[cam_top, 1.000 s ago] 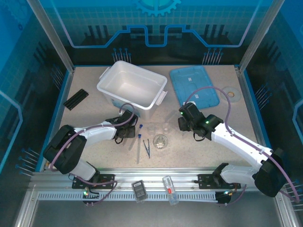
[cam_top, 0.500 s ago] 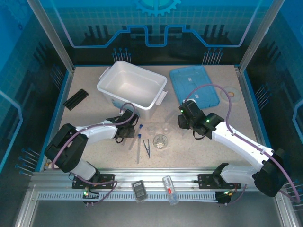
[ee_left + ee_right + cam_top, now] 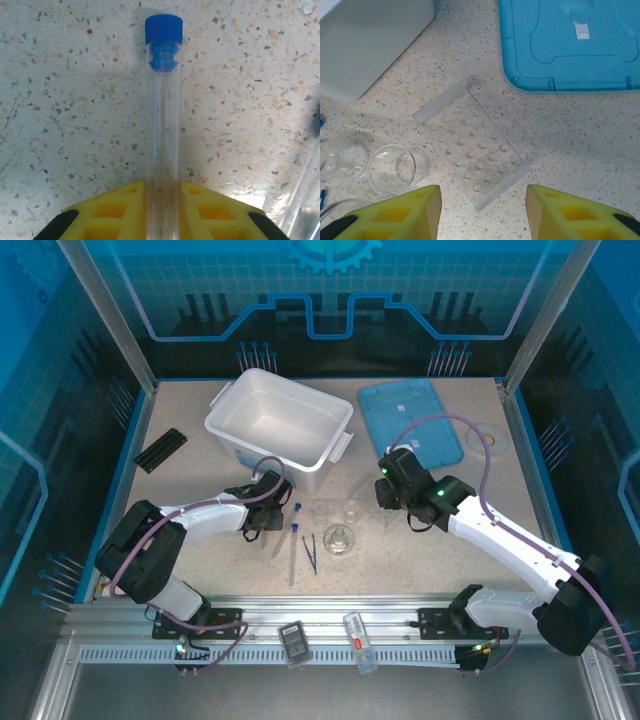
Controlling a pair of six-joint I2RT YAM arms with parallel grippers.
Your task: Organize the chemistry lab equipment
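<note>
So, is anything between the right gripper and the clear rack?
Nothing visible. The right gripper is open, facing the clear rack lying flat on the table. In the wrist view the glass dish sits left of it and the blue lid beyond, both apart.

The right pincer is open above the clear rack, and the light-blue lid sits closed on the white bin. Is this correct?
Not quite: the light-blue lid is off the white bin and lies flat on the table to its right, as the top external view shows. The right pincer is indeed open above the clear rack.
</note>
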